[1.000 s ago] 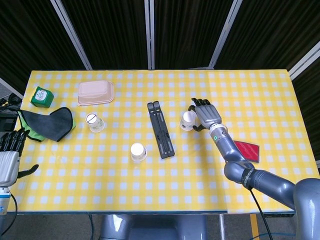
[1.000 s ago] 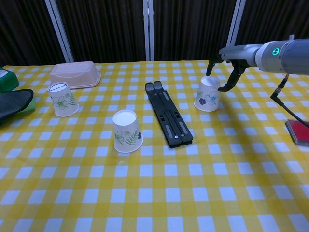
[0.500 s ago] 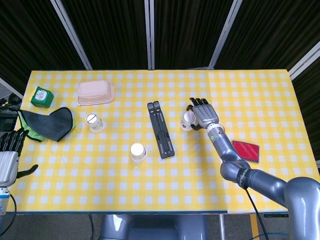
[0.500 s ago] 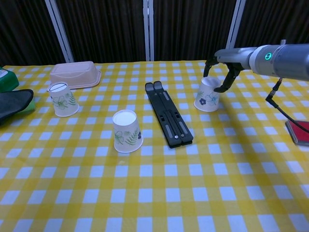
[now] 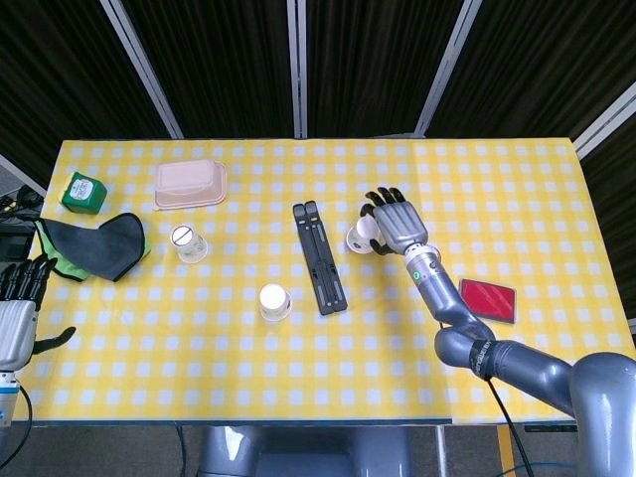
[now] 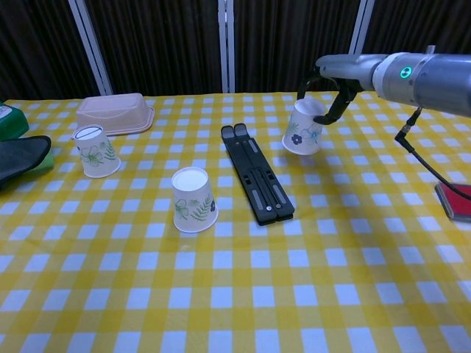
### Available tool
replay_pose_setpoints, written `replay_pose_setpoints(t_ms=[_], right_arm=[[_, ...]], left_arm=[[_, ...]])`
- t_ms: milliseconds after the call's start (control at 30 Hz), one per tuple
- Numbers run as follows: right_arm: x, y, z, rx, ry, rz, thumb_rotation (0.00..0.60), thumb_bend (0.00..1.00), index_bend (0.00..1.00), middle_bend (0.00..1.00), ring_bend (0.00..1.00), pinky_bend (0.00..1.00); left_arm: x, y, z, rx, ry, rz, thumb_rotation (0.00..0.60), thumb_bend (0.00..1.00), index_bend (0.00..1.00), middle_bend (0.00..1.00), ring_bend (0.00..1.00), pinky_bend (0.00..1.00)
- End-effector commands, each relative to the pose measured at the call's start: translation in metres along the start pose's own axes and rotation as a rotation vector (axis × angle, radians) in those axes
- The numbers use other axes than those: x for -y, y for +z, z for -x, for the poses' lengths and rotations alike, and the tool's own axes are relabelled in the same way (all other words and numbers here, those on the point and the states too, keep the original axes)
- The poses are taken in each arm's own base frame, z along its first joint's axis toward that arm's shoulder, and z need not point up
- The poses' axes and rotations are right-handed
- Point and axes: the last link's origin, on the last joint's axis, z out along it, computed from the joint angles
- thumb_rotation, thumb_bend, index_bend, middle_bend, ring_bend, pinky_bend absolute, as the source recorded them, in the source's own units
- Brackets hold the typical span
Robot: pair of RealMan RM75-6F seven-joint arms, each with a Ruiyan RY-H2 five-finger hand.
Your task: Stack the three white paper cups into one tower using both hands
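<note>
Yellow-and-white checked cloth covers the worktop [image 6: 368,294]. Right of centre in the chest view, the right hand [image 6: 324,88] grips a white paper cup with a dark flower print [image 6: 302,129], fingers curled over its upturned base; the cup is tilted and looks lifted off the cloth, just right of the black folding stand [image 6: 257,173]. The head view shows the same hand [image 5: 394,222] over that cup [image 5: 361,235] near the frame's middle.

A second cup with a leaf print [image 6: 193,199] stands upside down on the cloth in the lower middle, left of the stand. A third cup [image 6: 96,151] sits upside down at the left, below the beige lidded box [image 6: 114,113].

At the lower left edge of the head view, the left hand [image 5: 20,308] hangs off the worktop, fingers spread and holding nothing.

A dark cloth with a green edge [image 5: 94,245] and a green box [image 5: 82,192] lie at the left, and a red card [image 5: 488,299] lies at the lower right.
</note>
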Motion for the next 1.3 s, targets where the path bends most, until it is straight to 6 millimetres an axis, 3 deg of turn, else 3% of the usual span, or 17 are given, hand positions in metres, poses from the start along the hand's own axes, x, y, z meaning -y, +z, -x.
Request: replay_pose_setpoints(t_ms=[33,333,733,1033,1300], right_arm=[[0.016,-0.014,-0.022,-0.066,0.005,-0.066,0.600,0.35,0.44,0.11,0.00,0.00],[0.079,-0.064,-0.041,-0.110,0.036,-0.270,0.600,0.35,0.46,0.12,0.00,0.00],[0.145,-0.090,-0.030,-0.078,0.082,-0.407,0.600,0.35,0.46,0.12,0.00,0.00],[0.168,-0.088,-0.009,-0.049,0.063,-0.424,0.600,0.35,0.46,0.12,0.00,0.00],[0.168,-0.081,-0.001,-0.046,0.033,-0.398,0.600,0.35,0.47,0.12,0.00,0.00]], left_arm=[[0.000,0.000,0.001,0.003,0.000,0.000,0.600,0.00,0.00,0.00,0.00,0.00],[-0.002,-0.001,0.001,0.010,0.004,0.008,0.600,0.00,0.00,0.00,0.00,0.00],[0.003,0.002,0.007,0.032,-0.001,-0.006,0.600,0.00,0.00,0.00,0.00,0.00],[0.007,0.002,0.007,0.036,-0.007,-0.020,0.600,0.00,0.00,0.00,0.00,0.00],[0.008,0.001,0.006,0.034,-0.016,-0.017,0.600,0.00,0.00,0.00,0.00,0.00]])
